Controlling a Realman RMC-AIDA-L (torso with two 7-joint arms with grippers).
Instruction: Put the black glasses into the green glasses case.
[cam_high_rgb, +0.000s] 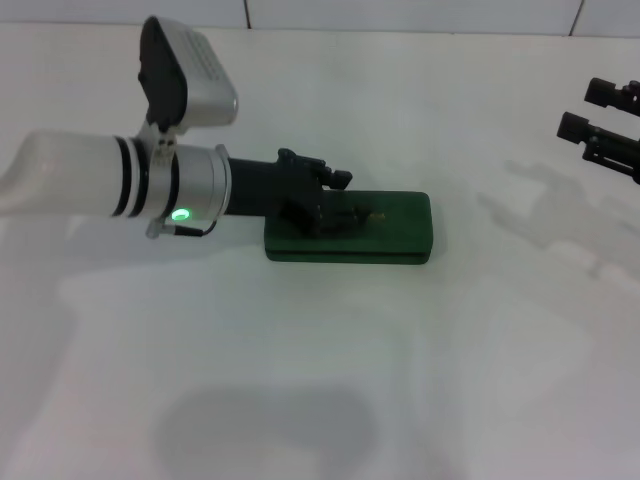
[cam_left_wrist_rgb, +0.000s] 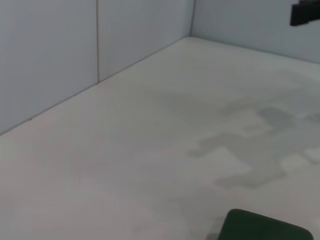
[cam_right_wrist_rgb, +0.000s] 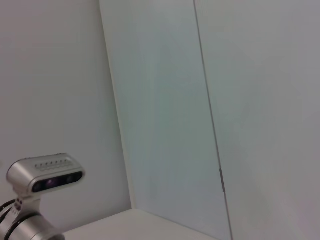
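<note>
Dark green, smooth and rounded at its corners, the closed glasses case (cam_high_rgb: 395, 232) lies flat on the white table (cam_high_rgb: 320, 380). Left gripper (cam_high_rgb: 335, 205) sits over its left end; fingers partly open. Right gripper (cam_high_rgb: 600, 125) hangs well away, fingers parted

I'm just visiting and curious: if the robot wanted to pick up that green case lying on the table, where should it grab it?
Probably from above, across the green glasses case's short width, near its free end away from the left gripper. It lies flat and closed, long and narrow, so its two long edges suit the fingers. The right gripper is off to the side.
</note>
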